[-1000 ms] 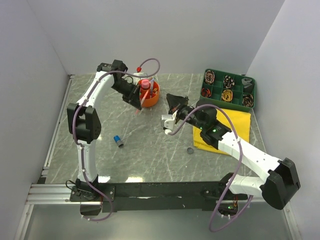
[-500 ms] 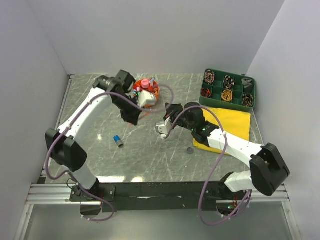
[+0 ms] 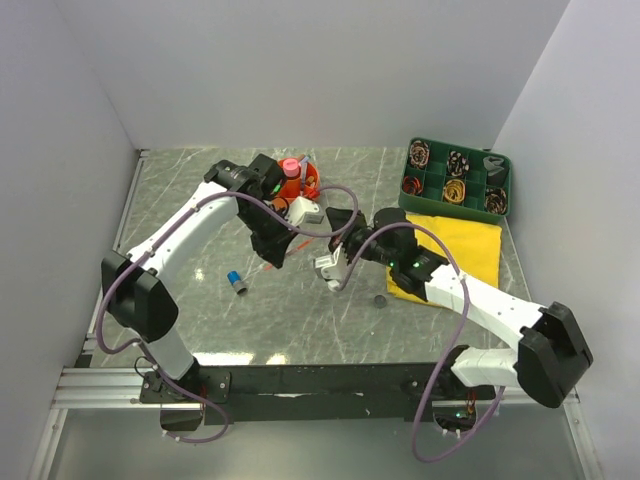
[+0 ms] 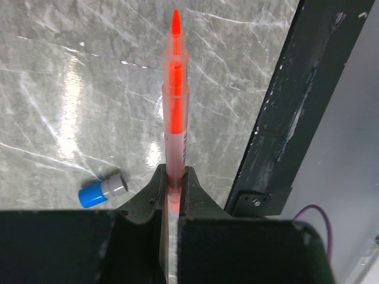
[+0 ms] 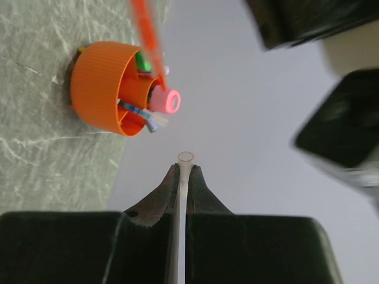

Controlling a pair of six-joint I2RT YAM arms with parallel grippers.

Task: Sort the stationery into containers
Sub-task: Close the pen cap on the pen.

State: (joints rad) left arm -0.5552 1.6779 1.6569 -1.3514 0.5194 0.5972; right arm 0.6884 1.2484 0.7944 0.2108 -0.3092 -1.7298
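A grey marble counter (image 3: 200, 300) sat boxed in by plain white walls (image 3: 350, 70). Over its middle, a red pen (image 4: 175, 100) with a clear barrel and a bare red tip was pinched at its lower end by the left gripper (image 4: 173, 177). The jaws were drawn in tight against the barrel and the tip pointed away from the fingers. The right gripper (image 5: 183, 174) was squeezed down just as narrowly on a pale hollow piece (image 5: 185, 161), whose open round end poked just past the fingertips. In the top view the two grippers faced each other near the counter's centre, close but apart. Behind the left gripper, toward the middle of the far edge, stood the orange organiser (image 5: 100, 89). A pink tube (image 5: 166, 99) stood in its centre cup, and a few thin pens were in the ring around it. A blue cap (image 4: 98, 192) lay on its side on the bare marble, toward the left and near edges from the pen. A dark disc (image 3: 380, 300) lay on the marble close to the corner of a yellow cloth (image 3: 460, 245) spread along the right side. The green tray (image 3: 497, 160) sat in the far right corner, just past the cloth, with small coiled items in several of its cells.
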